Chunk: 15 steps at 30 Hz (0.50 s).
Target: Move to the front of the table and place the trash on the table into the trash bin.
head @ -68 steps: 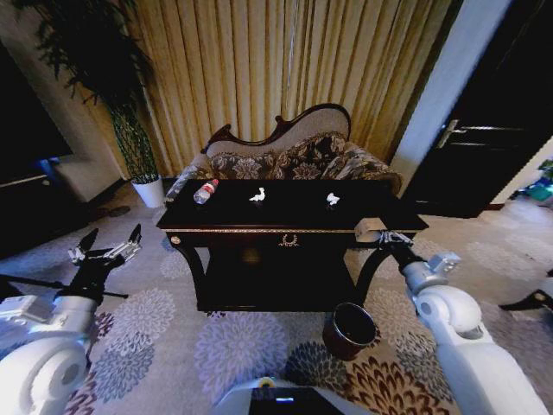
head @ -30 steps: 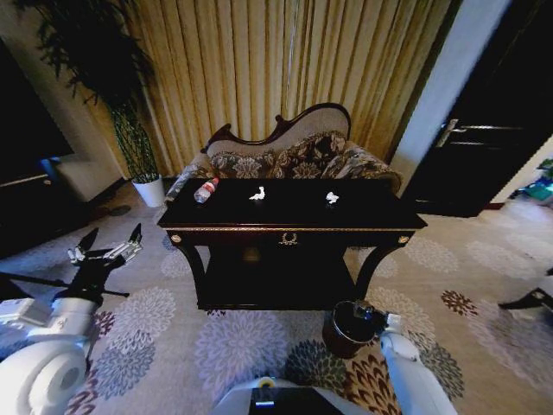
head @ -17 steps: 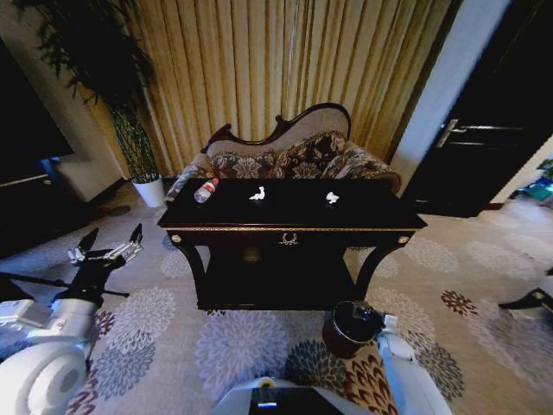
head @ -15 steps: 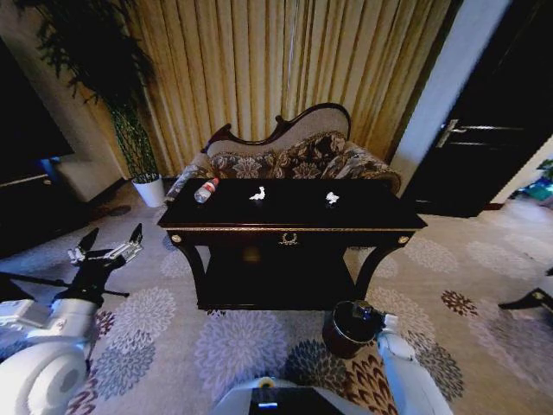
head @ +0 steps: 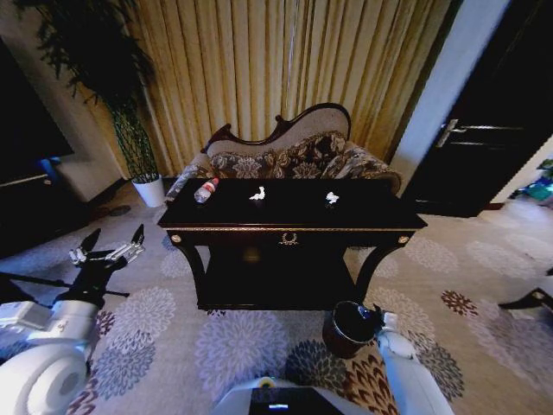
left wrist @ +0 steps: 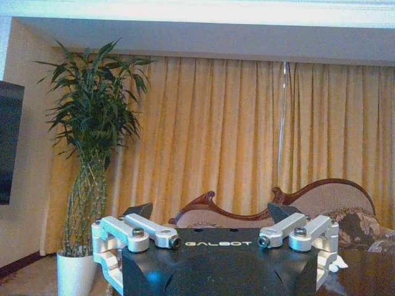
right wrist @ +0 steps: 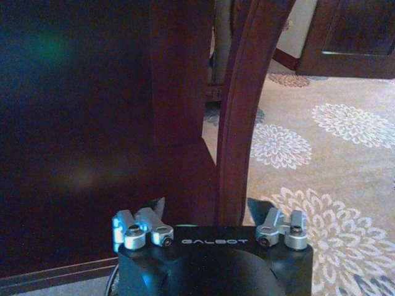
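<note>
Right gripper low at near-right, over trash bin rim, fingers spread, nothing held. Left gripper parked left, jaws apart, empty. You risk knocking light round bin over, or clipping curved table leg beside it. Clear bottle lies on glossy dark top, far-left; could roll. Crumpled white paper scraps mid-top, soft, light.

Right arm hanging low, left held up, nothing in either gripper.

Left gripper sits at the lower left of the head view, arm stretched forward, fingers spread wide. Right gripper is down at the lower right, arm angled forward; its fingers look parted too.
</note>
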### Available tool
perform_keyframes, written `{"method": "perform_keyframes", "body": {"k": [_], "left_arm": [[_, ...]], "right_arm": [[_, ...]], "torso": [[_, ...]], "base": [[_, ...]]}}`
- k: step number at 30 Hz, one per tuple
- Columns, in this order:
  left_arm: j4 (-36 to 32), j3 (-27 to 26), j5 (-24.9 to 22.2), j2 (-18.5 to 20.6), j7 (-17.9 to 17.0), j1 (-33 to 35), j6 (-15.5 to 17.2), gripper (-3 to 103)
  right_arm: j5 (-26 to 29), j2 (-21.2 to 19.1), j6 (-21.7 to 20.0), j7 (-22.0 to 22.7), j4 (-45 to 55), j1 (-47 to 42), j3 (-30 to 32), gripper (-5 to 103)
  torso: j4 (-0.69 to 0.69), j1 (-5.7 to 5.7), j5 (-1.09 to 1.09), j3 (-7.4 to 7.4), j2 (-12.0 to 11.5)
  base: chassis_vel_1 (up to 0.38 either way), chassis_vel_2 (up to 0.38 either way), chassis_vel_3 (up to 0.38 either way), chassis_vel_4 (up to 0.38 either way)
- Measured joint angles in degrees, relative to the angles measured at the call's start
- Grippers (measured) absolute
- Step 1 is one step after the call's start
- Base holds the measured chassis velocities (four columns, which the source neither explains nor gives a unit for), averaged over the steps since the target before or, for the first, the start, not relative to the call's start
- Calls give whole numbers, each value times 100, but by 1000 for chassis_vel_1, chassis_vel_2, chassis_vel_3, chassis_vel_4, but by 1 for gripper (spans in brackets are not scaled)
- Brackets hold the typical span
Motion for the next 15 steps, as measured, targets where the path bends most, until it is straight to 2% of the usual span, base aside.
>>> {"method": "perform_keyframes", "body": {"k": [1,2,4,5,7,15], "left_arm": [[-5,5,2,-1,0,-1,0,100],[-5,5,2,-1,0,-1,0,100],[-12,5,3,-1,1,-2,2,100],[-12,5,3,-1,1,-2,2,100],[-14,5,4,0,2,-3,2,100],[-35,4,9,-18,7,5,3,100]], "right_arm": [[9,-6,-1,1,-10,-4,8,80],[9,-6,-1,1,-10,-4,8,80],[18,-15,-1,2,-17,-12,16,90],[18,-15,-1,2,-17,-12,16,90],[25,-17,-1,2,-18,-23,20,98],[32,1,-4,10,-19,-30,28,100]], "torso": [[0,0,1,0,0],[0,0,1,0,0],[0,0,0,0,0],[0,0,0,0,0],[0,0,1,0,0],[0,0,0,0,0]], "base": [[0,0,0,0],[0,0,0,0],[0,0,0,0],[0,0,0,0],[0,0,0,0],[0,0,0,0]]}}
